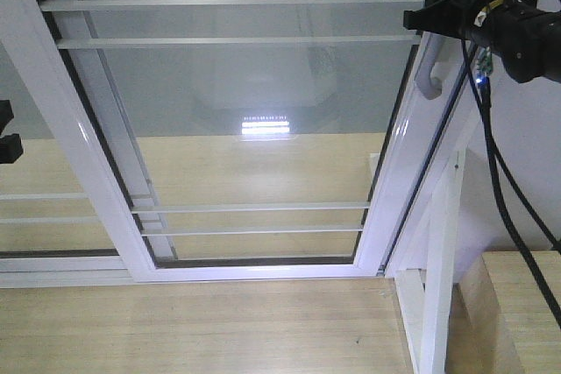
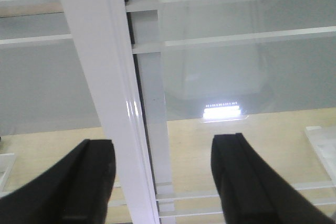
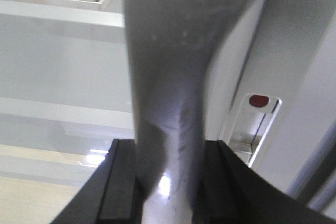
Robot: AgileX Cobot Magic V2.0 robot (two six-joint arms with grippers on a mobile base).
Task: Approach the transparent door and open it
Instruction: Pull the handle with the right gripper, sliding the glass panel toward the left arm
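The transparent door (image 1: 245,102) fills the front view: clear glass in a white frame crossed by thin white bars. Its curved silver-white handle (image 1: 429,81) hangs on the right upright. My right gripper (image 1: 431,17) sits at the top of that handle. In the right wrist view the handle (image 3: 168,77) runs between the black fingers (image 3: 123,182), and the right gripper (image 3: 168,187) is shut on it. My left gripper (image 2: 164,182) is open with nothing between its fingers; a white upright (image 2: 102,77) of the door frame stands beyond it. Only an edge of the left gripper (image 1: 7,133) shows in front.
A second white-framed glass panel (image 1: 35,172) overlaps on the left. A lock slot with a red dot (image 3: 257,100) lies beside the handle. Black cables (image 1: 500,181) hang from the right arm. A white post (image 1: 438,304) and a wooden block (image 1: 517,313) stand at lower right.
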